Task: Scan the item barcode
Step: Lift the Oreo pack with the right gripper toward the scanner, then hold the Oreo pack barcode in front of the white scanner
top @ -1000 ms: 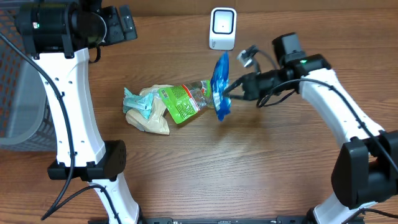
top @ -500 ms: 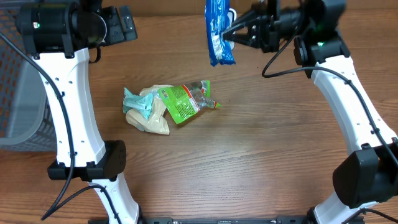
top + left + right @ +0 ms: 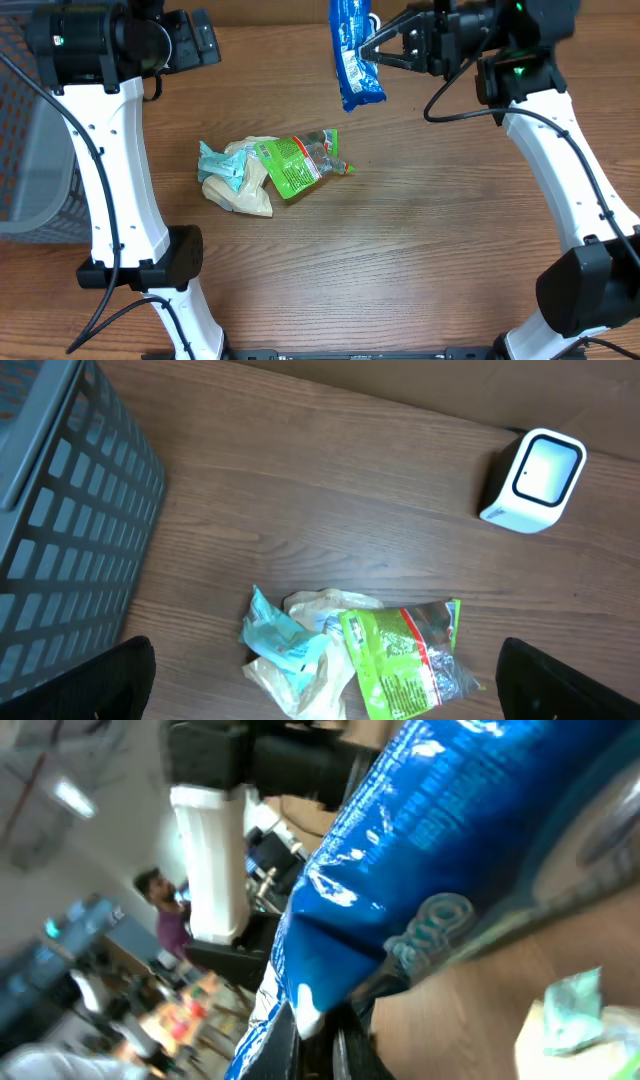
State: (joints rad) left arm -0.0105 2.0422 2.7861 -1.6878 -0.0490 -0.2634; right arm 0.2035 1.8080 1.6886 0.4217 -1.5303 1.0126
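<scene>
Your blue packet point(image 3: 352, 55) is at the top centre of the overhead view, lifted off the table point(image 3: 400, 260) and hanging roughly upright with its long side running down the frame. The right gripper point(image 3: 370, 52) is clamped on the packet's right edge and reaches in from the upper right. In the right wrist view the packet's glossy blue film fills most of the frame, and the fingers pinch it at the lower centre. You cannot read a barcode on the blue packet in any view.

In the overhead view the packet covers almost all of the scanner point(image 3: 535, 478). The left wrist view shows the scanner plainly at its upper right, a small white box with a pale window.

Below and to the left of the packet, well apart from it, a small pile lies on the table. It is made up of a green packet point(image 3: 290, 165), a teal packet point(image 3: 220, 165) and a beige bag point(image 3: 240, 195), all touching one another.

Your left gripper point(image 3: 200, 40) is at the upper left with its jaws spread wide and nothing between them. A grey basket point(image 3: 25, 150) sits at the left edge of the frame.
</scene>
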